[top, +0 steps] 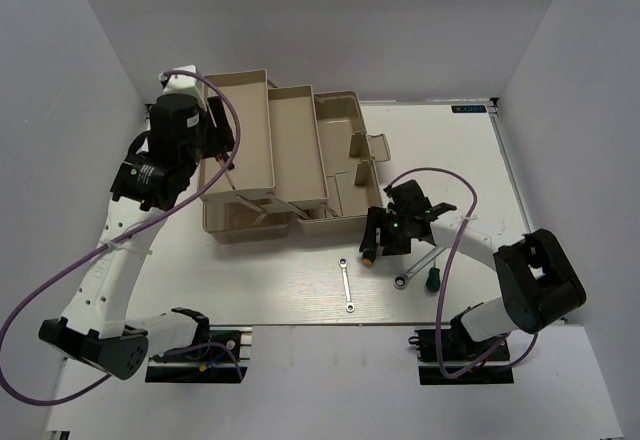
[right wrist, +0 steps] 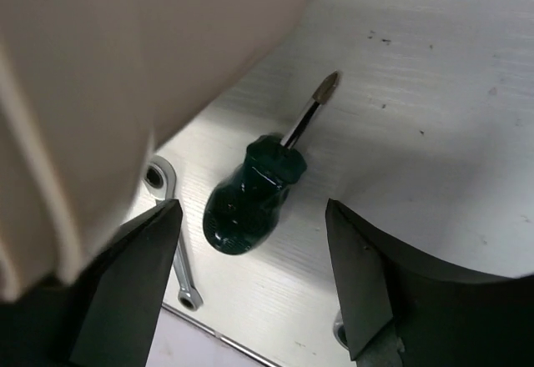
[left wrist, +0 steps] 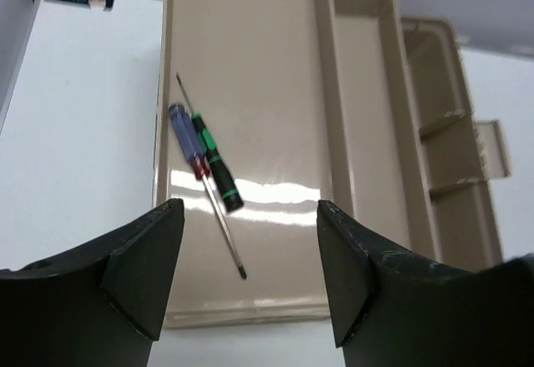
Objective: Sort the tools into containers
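Two thin precision screwdrivers, a blue-red one (left wrist: 188,138) and a black-green one (left wrist: 217,171), lie side by side in the toolbox's left beige tray (left wrist: 267,75). My left gripper (left wrist: 250,213) hangs open and empty above that tray; it also shows in the top view (top: 222,158). My right gripper (right wrist: 252,210) is open just above a stubby green-handled screwdriver (right wrist: 250,204) lying on the table at the toolbox's front right (top: 369,250). A second green stubby screwdriver (top: 433,279), a longer silver wrench (top: 414,268) and a short silver wrench (top: 346,286) lie on the table.
The beige cantilever toolbox (top: 300,140) stands open in the middle, with its stepped trays spread left and small compartments (top: 345,195) on the right. The toolbox wall (right wrist: 125,67) is close to my right gripper's left side. White walls enclose the table (top: 460,160).
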Motion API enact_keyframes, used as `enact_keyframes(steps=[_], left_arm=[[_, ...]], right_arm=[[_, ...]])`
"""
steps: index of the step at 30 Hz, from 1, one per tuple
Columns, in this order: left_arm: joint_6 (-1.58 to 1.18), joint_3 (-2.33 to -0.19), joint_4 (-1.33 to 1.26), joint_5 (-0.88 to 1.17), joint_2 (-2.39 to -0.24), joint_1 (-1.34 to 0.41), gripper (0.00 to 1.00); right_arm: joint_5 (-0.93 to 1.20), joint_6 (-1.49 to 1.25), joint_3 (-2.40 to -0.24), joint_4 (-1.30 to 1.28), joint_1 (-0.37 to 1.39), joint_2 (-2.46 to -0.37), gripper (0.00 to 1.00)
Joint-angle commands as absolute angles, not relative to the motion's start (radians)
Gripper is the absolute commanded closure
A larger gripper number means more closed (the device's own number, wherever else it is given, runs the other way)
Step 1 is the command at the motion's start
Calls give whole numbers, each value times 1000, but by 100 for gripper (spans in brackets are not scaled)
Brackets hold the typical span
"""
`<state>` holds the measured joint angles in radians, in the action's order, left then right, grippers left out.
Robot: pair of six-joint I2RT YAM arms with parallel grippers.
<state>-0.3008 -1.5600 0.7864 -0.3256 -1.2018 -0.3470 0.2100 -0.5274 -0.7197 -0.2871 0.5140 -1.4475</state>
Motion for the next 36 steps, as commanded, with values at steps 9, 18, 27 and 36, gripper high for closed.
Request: enact_keyframes(steps=[9,18,27,36], left_arm=[[-313,-1471,914,-264,-1120,-364,26],[-219,-1624,979,-59,-1183,-396,29],[-218,-1474,864,123,-1203,-515,32],[-261,-1401,805,68,-1279,-767,34]], right_arm=[[-29,-588,-644,-308,609,-1431,54],[-11,-487,-683,-446,600,-1362,100],[221,-287,-799,-713,597,-1060,100],[308,-106,-1113,-550,591,-1123,100]])
